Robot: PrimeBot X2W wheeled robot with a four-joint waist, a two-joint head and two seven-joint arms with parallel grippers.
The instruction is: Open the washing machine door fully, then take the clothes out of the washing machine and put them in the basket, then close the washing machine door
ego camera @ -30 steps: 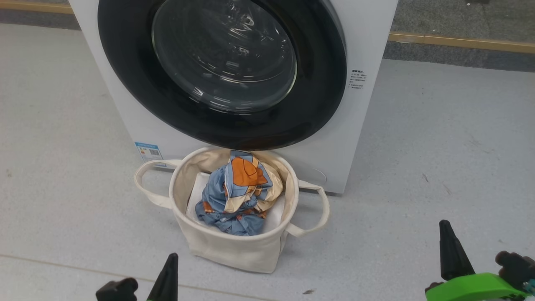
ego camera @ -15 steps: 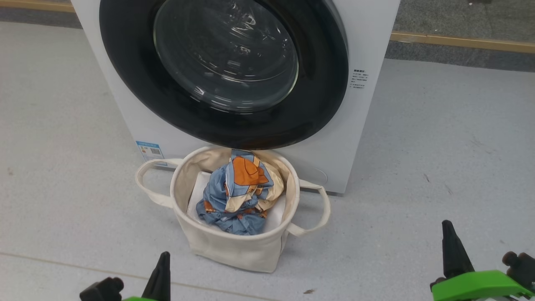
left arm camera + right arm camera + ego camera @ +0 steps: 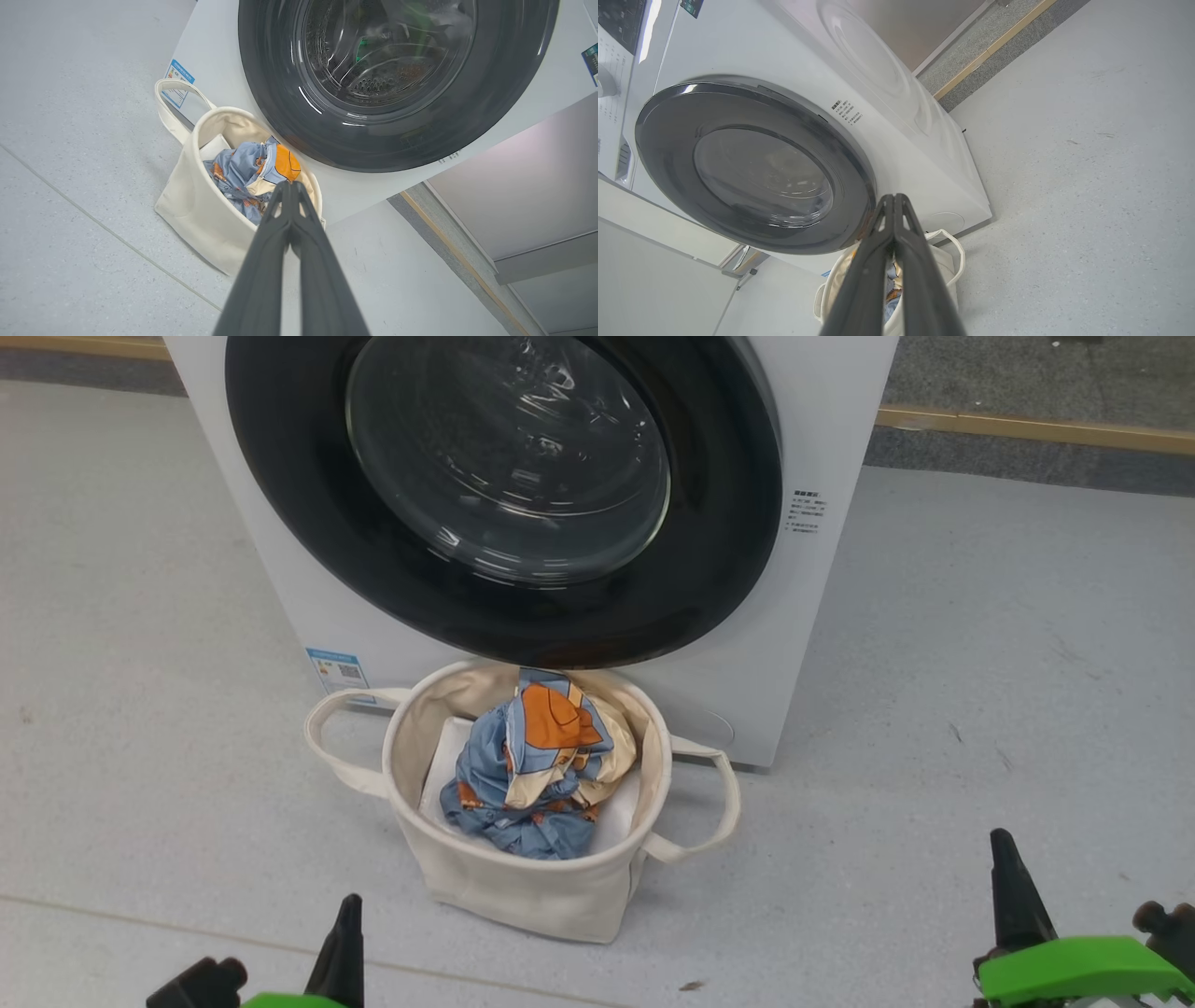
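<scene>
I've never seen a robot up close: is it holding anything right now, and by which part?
Nothing is held. The left gripper and right gripper are both shut on nothing; the clothes lie in the basket, apart from them.

The floor (image 3: 980,663) ahead of me is pale grey with a fine speckle, matte, under soft, even light. A thin straight seam (image 3: 112,917) crosses it at my lower left. A few faint scuffs (image 3: 952,733) and a small dark speck (image 3: 691,986) mark it towards my right. Along the far edge runs a darker grey band (image 3: 1027,467), then a tan wood-coloured strip (image 3: 1027,427). From my left wrist I see a smooth pale wall panel (image 3: 514,196) beyond that strip, with a faint pinkish sheen. From my right wrist, a plain white surface (image 3: 649,280) stands at the lower left.
</scene>
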